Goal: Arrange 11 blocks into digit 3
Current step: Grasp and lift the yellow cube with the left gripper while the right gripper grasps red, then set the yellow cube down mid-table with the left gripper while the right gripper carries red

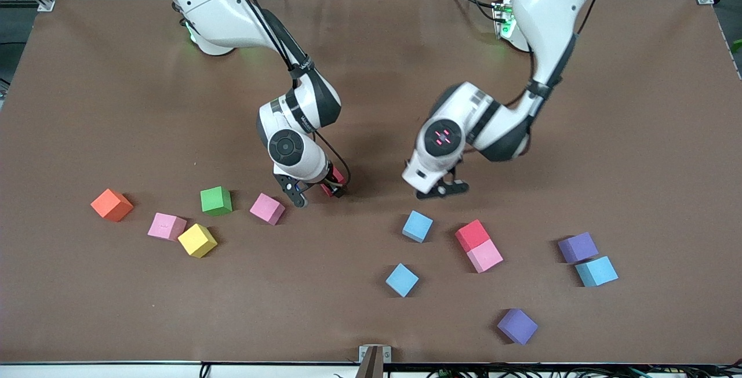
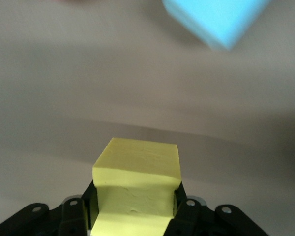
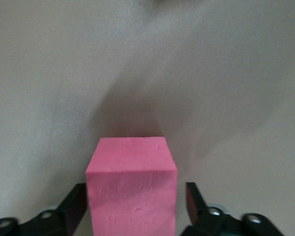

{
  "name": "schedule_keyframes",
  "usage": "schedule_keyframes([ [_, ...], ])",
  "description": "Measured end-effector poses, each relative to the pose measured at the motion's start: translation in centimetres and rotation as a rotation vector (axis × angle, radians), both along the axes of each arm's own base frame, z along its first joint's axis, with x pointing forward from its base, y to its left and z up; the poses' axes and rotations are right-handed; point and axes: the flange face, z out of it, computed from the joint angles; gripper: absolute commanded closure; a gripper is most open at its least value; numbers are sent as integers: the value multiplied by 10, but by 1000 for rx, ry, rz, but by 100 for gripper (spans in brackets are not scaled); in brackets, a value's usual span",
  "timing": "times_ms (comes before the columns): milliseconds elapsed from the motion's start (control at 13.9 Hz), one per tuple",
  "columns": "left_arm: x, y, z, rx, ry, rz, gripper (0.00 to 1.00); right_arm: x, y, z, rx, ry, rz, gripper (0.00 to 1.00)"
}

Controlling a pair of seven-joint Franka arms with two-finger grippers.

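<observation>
While both arms bend low, one end effector grips a block and the other closes on one.

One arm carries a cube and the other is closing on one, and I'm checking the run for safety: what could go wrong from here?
1. The left tool pinches its yellow cube hard enough to dent the foam, so the cube may spring askew on release.
2. The right tool, closing on a pink cube, and the left tool hang close together over the table's middle; their wrists could collide.
3. No digit has begun, so the first placements have nothing to align against.
</observation>
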Motion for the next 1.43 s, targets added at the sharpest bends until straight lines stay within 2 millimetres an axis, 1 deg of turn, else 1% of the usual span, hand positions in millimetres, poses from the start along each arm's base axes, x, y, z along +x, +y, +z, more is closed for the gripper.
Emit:
schedule_keyframes([
  [72, -24, -16, 3, 6, 11, 9, 74, 1, -2, -1, -2, 0, -2, 59],
  [143, -49, -29, 5, 14, 23, 18, 74, 2, -3, -1, -4, -2, -1, 65],
  [215, -71, -40, 4, 24, 35, 22, 74, 4, -4, 0, -3, -6, 5, 68],
  [287, -91, -48, 1, 30, 45, 25, 74, 6, -5, 3, 0, -13, 13, 74],
  [359, -108, -56, -2, 29, 49, 31, 74, 9, -6, 6, 3, -17, 22, 78],
  [430, -122, -63, -6, 20, 47, 40, 74, 12, -7, 11, 6, -18, 33, 80],
  [502, -133, -69, -10, 7, 41, 51, 74, 15, -6, 20, 12, -19, 41, 83],
  [574, -141, -74, -13, -7, 34, 56, 74, 18, -4, 33, 17, -17, 47, 83],
  [646, -148, -80, -16, -20, 26, 60, 74, 22, -1, 51, 23, -13, 53, 86],
  [717, -155, -85, -19, -33, 19, 65, 74, 25, 1, 69, 28, -7, 59, 94],
  [789, -160, -90, -22, -42, 16, 68, 74, 27, 1, 86, 33, -3, 64, 96],
  [861, -164, -94, -26, -46, 17, 68, 74, 28, 2, 97, 37, -3, 66, 95],
  [933, -168, -97, -29, -46, 20, 66, 74, 27, 2, 104, 34, -10, 80, 93],
  [1076, -174, -100, -35, -44, 27, 62, 74, 27, -2, 113, -25, -34, 141, 94],
  [1219, -186, -107, -40, -42, 32, 57, 74, 27, -10, 123, -60, -31, 163, 94],
  [1363, -201, -117, -45, -35, 25, 39, 74, 32, -26, 139, -61, -27, 156, 100],
  [1435, -208, -121, -47, -32, 12, 23, 74, 36, -35, 149, -57, -30, 148, 100],
])
